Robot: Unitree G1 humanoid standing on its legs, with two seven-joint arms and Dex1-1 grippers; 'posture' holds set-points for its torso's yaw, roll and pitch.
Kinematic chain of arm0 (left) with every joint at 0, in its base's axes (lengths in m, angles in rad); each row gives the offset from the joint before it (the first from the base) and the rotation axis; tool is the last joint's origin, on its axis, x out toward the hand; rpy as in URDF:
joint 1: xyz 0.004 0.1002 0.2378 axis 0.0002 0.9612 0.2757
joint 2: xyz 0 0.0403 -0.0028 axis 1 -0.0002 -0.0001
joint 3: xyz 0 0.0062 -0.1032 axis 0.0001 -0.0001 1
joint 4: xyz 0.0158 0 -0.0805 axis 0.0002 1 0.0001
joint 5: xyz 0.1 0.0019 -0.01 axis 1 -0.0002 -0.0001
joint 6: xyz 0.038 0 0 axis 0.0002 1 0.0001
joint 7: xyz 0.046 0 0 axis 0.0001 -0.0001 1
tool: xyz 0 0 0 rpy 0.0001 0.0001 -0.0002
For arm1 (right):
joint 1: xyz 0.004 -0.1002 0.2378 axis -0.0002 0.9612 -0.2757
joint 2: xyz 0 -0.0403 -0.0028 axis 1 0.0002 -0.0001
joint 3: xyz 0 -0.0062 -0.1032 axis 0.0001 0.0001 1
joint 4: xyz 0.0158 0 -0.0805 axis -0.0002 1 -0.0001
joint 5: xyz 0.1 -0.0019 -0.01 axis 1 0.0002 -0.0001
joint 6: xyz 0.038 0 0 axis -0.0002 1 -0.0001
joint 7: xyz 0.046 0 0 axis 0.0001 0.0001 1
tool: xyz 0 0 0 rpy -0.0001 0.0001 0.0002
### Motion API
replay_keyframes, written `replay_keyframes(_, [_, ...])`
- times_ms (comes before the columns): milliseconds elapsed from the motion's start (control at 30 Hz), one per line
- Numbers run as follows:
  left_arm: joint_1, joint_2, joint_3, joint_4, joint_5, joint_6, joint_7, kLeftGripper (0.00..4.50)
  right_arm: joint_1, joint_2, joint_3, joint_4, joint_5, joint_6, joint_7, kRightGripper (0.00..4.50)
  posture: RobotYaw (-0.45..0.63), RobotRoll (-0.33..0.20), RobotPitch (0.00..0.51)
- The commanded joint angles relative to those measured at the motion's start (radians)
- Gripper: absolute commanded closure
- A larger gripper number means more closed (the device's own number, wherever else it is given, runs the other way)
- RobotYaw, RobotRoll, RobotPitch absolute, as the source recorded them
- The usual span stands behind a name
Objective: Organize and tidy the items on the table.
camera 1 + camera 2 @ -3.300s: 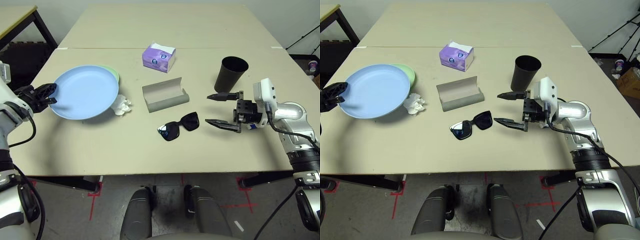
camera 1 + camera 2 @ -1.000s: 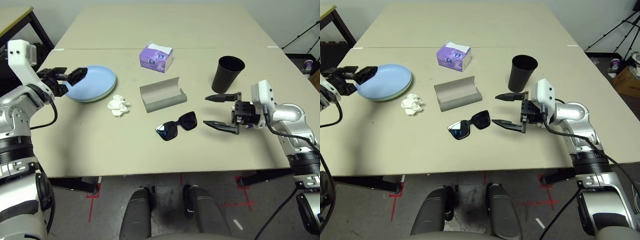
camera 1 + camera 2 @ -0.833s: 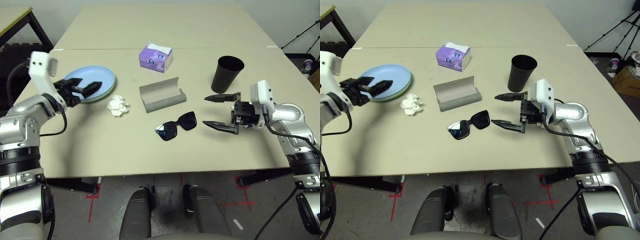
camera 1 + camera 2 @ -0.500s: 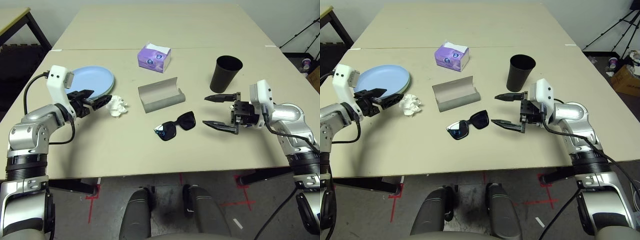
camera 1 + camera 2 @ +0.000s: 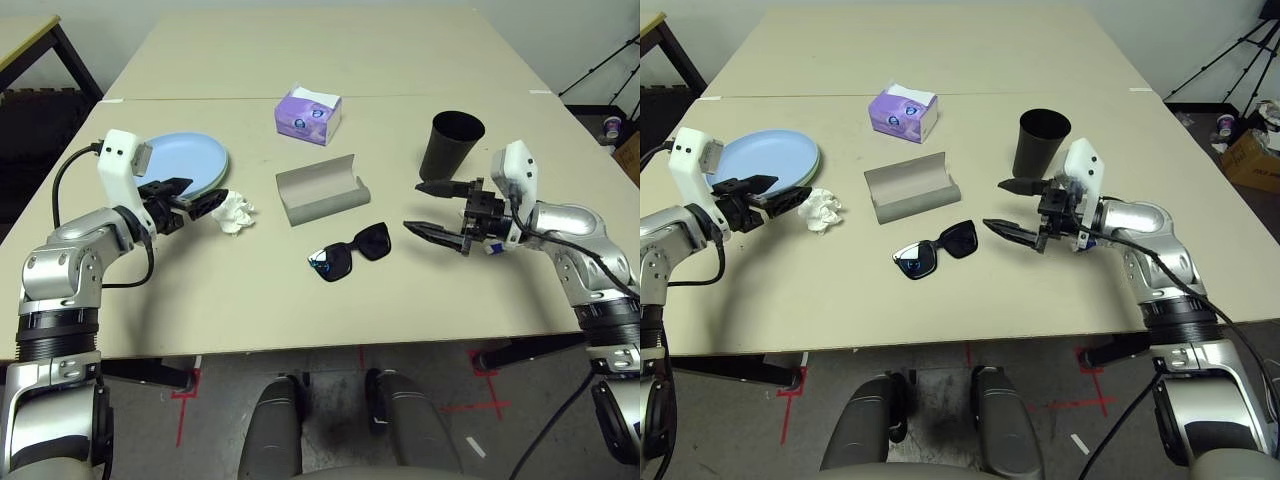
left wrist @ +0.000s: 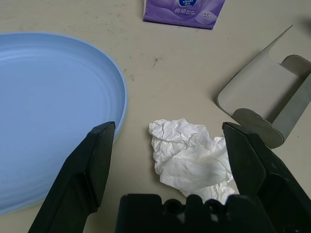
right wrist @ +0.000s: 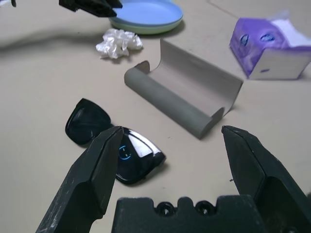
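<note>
A blue plate (image 5: 185,160) rests on a pale green plate (image 7: 163,23) at the table's (image 5: 250,300) left. Beside the plates lies a crumpled white tissue (image 5: 236,210). My left gripper (image 5: 206,194) hovers open just left of it, and the tissue (image 6: 192,160) sits between and ahead of its fingers. The grey glasses case (image 5: 322,188) lies open mid-table, with black sunglasses (image 5: 352,253) in front of it. Behind my right gripper stands a black cup (image 5: 450,146). My right gripper (image 5: 412,206) is open, right of the sunglasses (image 7: 112,141) and pointing at them.
A purple tissue box (image 5: 308,114) stands behind the case. A second table butts against the far edge. A dark frame (image 5: 70,60) stands at the back left, and tripod legs (image 5: 600,75) at the back right. Bare tabletop runs along the near edge.
My left gripper has swung from the plates' left rim across to the tissue. My right gripper has shifted only slightly. The left has opened; the right stays open.
</note>
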Motion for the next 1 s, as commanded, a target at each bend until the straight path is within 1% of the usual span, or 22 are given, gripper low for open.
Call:
replay_keyframes(33, [0.003,0.006,-0.027,-0.016,0.004,-0.001,-0.036,0.02,0.019,-0.026,-0.009,-0.038,0.014,0.009,0.028,0.0,-0.04,0.0,0.13])
replay_keyframes(367, [0.023,0.015,-0.071,-0.052,-0.007,0.016,-0.134,0.02,0.029,-0.012,-0.003,-0.063,0.015,0.002,0.012,0.0,-0.05,0.0,0.131])
replay_keyframes(567, [0.064,0.033,-0.105,-0.048,0.035,-0.008,-0.158,0.02,0.02,-0.007,-0.001,-0.06,0.013,-0.002,0.015,0.0,-0.05,0.0,0.133])
replay_keyframes(733, [0.063,0.037,-0.124,-0.012,0.081,-0.042,-0.149,0.02,0.018,-0.005,-0.002,-0.064,0.014,-0.002,0.016,0.0,-0.05,0.0,0.134])
replay_keyframes(833, [0.055,0.031,-0.121,0.007,0.091,-0.053,-0.146,0.02,0.019,-0.006,-0.002,-0.065,0.013,-0.005,0.017,0.0,-0.05,0.0,0.133])
replay_keyframes(867, [0.052,0.03,-0.122,0.015,0.097,-0.058,-0.145,0.18,0.019,-0.006,-0.003,-0.065,0.013,-0.006,0.017,0.0,-0.05,0.0,0.133])
replay_keyframes(933, [0.046,0.03,-0.127,0.028,0.11,-0.07,-0.146,0.66,0.02,-0.006,-0.003,-0.066,0.013,-0.007,0.017,0.0,-0.05,0.0,0.133])
replay_keyframes(1000, [0.04,0.026,-0.13,0.04,0.117,-0.08,-0.145,1.36,0.021,-0.006,-0.003,-0.069,0.013,-0.008,0.017,0.0,-0.05,0.0,0.133])
